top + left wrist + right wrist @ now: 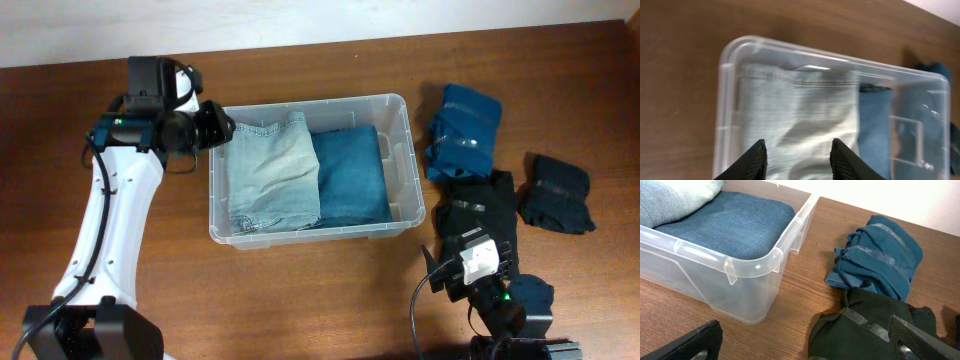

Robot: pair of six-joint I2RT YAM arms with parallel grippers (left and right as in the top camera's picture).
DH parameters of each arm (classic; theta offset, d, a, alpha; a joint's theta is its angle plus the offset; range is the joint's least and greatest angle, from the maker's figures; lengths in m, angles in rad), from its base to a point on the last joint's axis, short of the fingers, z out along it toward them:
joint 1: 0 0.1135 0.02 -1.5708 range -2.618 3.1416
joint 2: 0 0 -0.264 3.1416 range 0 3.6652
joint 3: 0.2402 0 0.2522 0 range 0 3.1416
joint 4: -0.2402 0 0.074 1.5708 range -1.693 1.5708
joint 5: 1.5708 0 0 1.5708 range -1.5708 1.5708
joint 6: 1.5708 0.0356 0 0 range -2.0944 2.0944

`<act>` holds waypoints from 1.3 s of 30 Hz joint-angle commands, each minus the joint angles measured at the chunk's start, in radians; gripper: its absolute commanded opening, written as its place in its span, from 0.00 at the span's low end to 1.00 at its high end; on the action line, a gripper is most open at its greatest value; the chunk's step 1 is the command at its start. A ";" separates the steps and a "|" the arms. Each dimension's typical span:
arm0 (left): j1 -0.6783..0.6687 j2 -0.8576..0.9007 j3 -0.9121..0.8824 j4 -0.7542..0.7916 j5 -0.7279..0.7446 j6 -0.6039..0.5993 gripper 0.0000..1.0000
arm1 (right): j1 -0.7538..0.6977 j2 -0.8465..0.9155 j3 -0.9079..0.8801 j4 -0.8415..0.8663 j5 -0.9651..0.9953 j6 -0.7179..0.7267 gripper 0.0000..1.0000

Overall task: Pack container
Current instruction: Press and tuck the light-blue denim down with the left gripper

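The clear container [398, 101] sits mid-table and holds folded light-blue jeans [270, 170] on its left and darker blue jeans [350, 178] on its right. My left gripper [220, 128] is open and empty at the bin's far left corner. In the left wrist view its fingers [799, 156] hover over the light jeans [800, 110] inside the container [725, 55]. My right gripper [472, 228] is open wide and empty, low over a dark green garment [865, 330] right of the container [770, 262]. Its fingertips [807, 347] straddle the garment's left edge.
A teal folded garment [465, 130] lies right of the bin and also shows in the right wrist view [880, 255]. The dark green garment [482, 200] lies below it. A dark navy garment [558, 193] lies at the far right. The table is brown wood.
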 commanded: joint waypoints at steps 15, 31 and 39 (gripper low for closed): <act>-0.163 -0.042 0.053 -0.102 -0.197 0.211 0.43 | 0.006 -0.001 -0.006 -0.001 -0.012 0.011 0.98; -0.304 0.205 0.023 -0.088 -0.146 0.287 0.43 | 0.006 -0.001 -0.006 -0.001 -0.012 0.011 0.98; -0.362 0.420 0.023 -0.126 -0.165 0.314 0.43 | 0.006 -0.001 -0.006 -0.001 -0.012 0.011 0.98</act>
